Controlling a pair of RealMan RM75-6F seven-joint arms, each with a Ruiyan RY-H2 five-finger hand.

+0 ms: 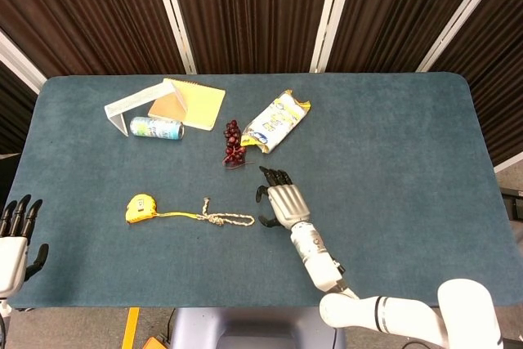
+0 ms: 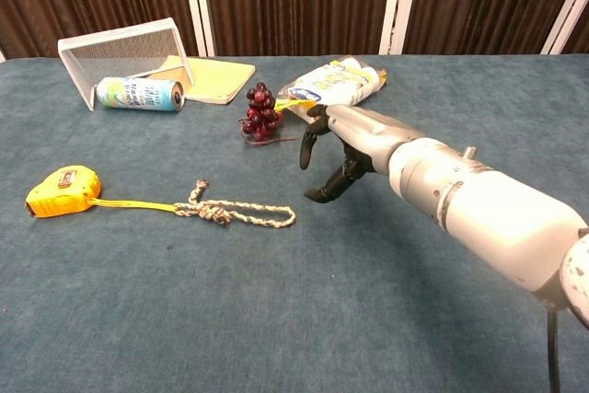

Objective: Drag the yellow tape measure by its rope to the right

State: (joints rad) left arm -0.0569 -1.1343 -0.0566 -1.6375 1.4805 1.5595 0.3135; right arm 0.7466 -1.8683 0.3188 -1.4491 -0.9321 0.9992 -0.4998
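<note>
The yellow tape measure (image 1: 140, 208) (image 2: 63, 190) lies at the front left of the blue table. Its yellow tape leads right into a knotted braided rope (image 1: 229, 219) (image 2: 241, 213), whose loop points right. My right hand (image 1: 280, 199) (image 2: 333, 151) hovers just right of the rope's loop, fingers spread and curved, holding nothing and apart from the rope. My left hand (image 1: 16, 234) shows only in the head view, at the table's front left corner, over the table top, fingers apart and empty.
A bunch of dark red grapes (image 1: 234, 144) (image 2: 259, 113) and a snack bag (image 1: 276, 121) (image 2: 333, 87) lie behind my right hand. Further left stand a wire rack (image 2: 120, 50), a lying can (image 1: 157, 127) (image 2: 140, 94) and a yellow notepad (image 1: 188, 103).
</note>
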